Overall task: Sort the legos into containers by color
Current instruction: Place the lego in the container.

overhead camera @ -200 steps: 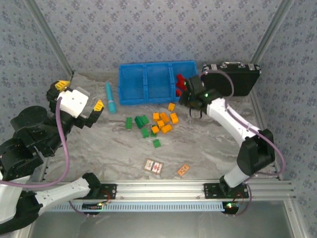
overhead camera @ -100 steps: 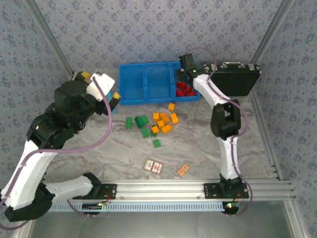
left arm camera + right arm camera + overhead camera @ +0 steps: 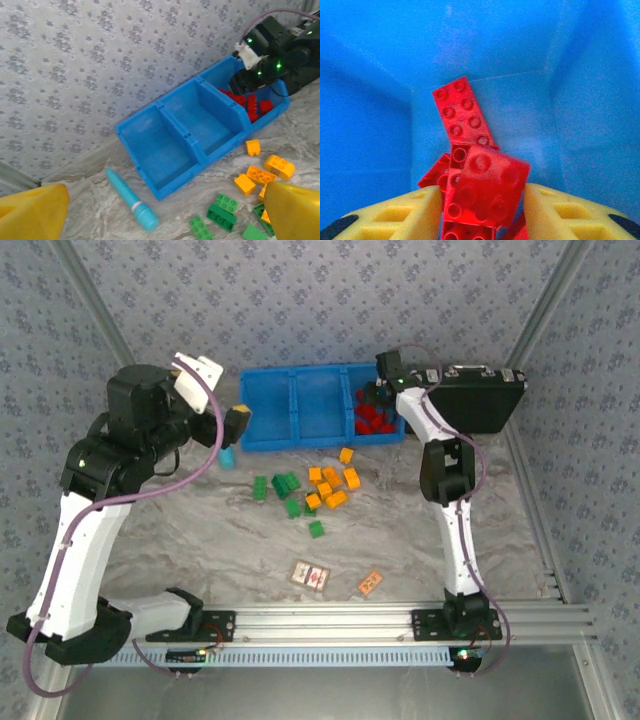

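my right jaws hung inside the right-hand compartment of the blue tray [image 3: 320,405], with its walls close on both sides and ahead in the wrist view. the yellow fingers [image 3: 390,215] stood partly apart with a red brick [image 3: 490,185] between them. it was blurred, and i could not tell whether i gripped it or it lay loose. behind it another red brick [image 3: 462,115] leaned toward the back corner, among the red legos [image 3: 372,420] piled in that compartment. the middle and left compartments showed bare blue floors.

my left jaws were spread as wide as they go, holding nothing, up off the table [image 3: 200,530] by the tray's left end. their fingertips [image 3: 30,212] sat in the bottom corners of the wrist view. the teal tube [image 3: 131,200] lay just beside the tray's left end wall, not touching it.

the orange legos [image 3: 330,485] clustered near the tray's front wall, with one orange brick [image 3: 346,455] nearest that wall but apart from it. the green legos [image 3: 283,487] lay just left of them, with one green brick [image 3: 316,529] a little nearer to me. a printed card [image 3: 311,576] and a small orange card [image 3: 370,584] lay near the front rail, well apart from the bricks. the black briefcase [image 3: 480,400] sat beside the tray's right end, close to my right arm. bare marbled table stretched from the bricks to both side rails.
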Action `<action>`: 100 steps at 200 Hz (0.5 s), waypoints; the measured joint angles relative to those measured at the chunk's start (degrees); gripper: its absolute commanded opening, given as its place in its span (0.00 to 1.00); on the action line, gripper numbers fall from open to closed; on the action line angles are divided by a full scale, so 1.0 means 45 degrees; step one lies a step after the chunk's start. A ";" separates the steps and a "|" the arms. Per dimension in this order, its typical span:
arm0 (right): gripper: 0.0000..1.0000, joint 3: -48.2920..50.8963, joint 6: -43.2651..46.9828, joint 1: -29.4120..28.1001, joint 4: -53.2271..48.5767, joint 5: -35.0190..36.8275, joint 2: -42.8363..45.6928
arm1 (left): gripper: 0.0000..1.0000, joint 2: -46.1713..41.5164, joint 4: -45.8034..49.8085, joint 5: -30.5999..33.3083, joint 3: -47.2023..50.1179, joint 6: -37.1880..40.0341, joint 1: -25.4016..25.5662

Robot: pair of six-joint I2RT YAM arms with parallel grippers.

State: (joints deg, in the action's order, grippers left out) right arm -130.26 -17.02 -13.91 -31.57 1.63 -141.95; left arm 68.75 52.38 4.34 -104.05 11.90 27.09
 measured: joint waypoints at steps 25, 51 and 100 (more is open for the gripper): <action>0.57 0.1608 -0.0024 -0.0039 0.0267 -0.0481 0.0981 | 1.00 0.0097 -0.0005 -0.0806 -0.0010 -0.0233 -0.0010; 0.57 0.3594 0.0044 -0.0049 0.0486 -0.1331 0.2905 | 1.00 -0.0107 -0.0019 -0.1559 -0.0010 -0.0486 -0.0010; 0.62 0.7072 0.1404 -0.0976 0.1127 -0.1836 0.7766 | 1.00 -0.0933 -0.0287 -0.2608 0.0214 -0.1035 -0.0034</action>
State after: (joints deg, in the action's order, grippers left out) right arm -98.43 -10.70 -18.31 -26.50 -6.63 -107.00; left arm 64.55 51.09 -7.40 -103.09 7.25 26.94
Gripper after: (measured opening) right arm 0.601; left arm 0.998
